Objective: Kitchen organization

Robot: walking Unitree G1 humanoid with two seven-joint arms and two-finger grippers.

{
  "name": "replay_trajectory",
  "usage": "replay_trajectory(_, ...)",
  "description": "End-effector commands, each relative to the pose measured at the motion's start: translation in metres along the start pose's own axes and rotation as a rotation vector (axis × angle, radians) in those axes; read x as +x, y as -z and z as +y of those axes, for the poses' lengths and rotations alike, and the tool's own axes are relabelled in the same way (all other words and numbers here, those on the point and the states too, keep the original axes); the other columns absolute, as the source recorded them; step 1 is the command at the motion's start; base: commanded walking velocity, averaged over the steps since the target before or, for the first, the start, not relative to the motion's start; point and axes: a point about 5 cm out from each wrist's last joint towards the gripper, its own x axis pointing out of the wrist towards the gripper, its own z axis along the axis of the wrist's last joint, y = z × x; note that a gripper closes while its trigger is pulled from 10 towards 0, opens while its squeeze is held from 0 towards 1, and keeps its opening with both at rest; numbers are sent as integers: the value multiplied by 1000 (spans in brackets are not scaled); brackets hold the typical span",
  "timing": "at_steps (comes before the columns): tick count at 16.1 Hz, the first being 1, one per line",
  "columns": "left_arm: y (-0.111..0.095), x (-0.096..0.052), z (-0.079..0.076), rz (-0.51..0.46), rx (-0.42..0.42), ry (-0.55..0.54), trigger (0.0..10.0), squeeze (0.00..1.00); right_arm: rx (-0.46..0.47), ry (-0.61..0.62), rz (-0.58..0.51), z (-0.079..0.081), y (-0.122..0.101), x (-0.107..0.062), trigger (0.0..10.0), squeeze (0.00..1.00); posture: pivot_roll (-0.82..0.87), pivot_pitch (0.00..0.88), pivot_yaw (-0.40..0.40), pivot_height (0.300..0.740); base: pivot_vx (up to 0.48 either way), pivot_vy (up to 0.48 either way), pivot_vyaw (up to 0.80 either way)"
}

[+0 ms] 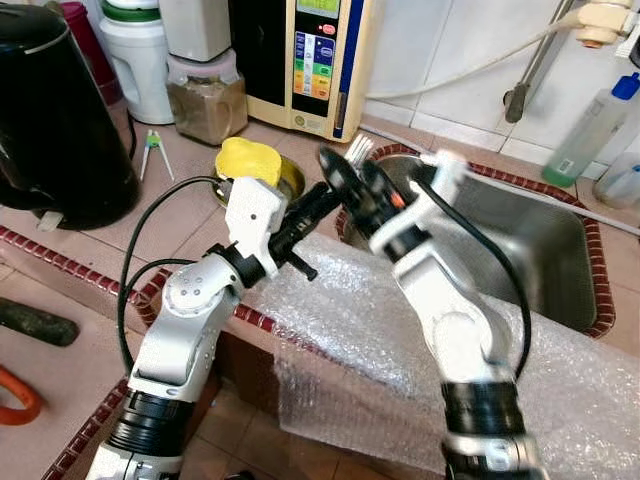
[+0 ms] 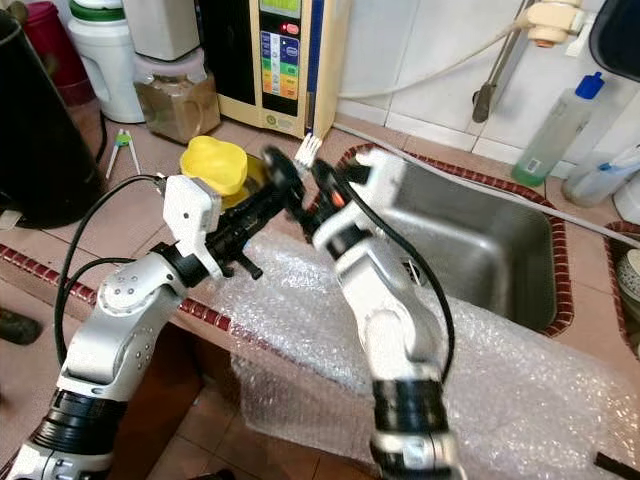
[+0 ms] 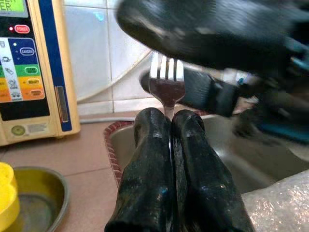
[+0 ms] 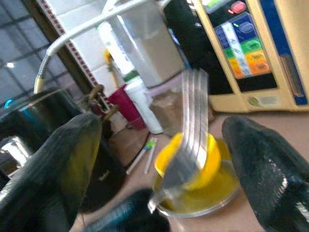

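- Eye views: terracotta tiled counter [image 1: 180, 215] with a red-trimmed edge, white tiled wall behind. Steel sink [image 1: 520, 245] set into it; bubble wrap [image 1: 340, 320] draped over the front edge. Black kettle [image 1: 55, 120] far left, panel appliance [image 1: 315, 60] against the wall, yellow cup [image 1: 248, 160] in a metal bowl [image 2: 262, 170] near the sink's left rim.
- Left gripper [image 1: 325, 195] and right gripper [image 1: 355, 180] meet over that rim; white tines of a fork [image 1: 359, 150] stick up between them.
- Left wrist view: black fingers [image 3: 145, 164] pressed together on the fork's neck, shiny steel head upright above them.
- Right wrist view: right fingers [image 4: 270, 169] wide apart, fork standing blurred between them, not touching.
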Motion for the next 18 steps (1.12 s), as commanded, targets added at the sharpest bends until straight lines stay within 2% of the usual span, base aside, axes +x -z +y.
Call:
replay_trajectory(1, -4, 1, -5, -15, -2, 21, 0, 0, 25, -3, -34, 5, -3, 8, 0, 0, 60, 104, -63, 740, 0, 0, 0)
replay_trajectory(5, -3, 0, -6, -14, -10, 18, 0, 0, 60, 20, -62, 1, -6, 13, 0, 0, 57, 110, -68, 740, 0, 0, 0)
replay_trajectory(10, -2, 1, -7, -13, -14, 12, 0, 0, 93, 53, -64, -7, -6, 10, 0, 0, 54, 111, -74, 740, 0, 0, 0)
replay_trajectory(12, -1, 1, -6, -12, -16, 7, 0, 0, 141, 49, -67, -7, -5, 11, 0, 0, 53, 101, -71, 740, 0, 0, 0)
replay_trajectory(18, -2, 4, -5, -20, -14, 7, 0, 0, 155, 3, 2, -3, 6, 11, 0, 0, 56, 83, -72, 740, 0, 0, 0)
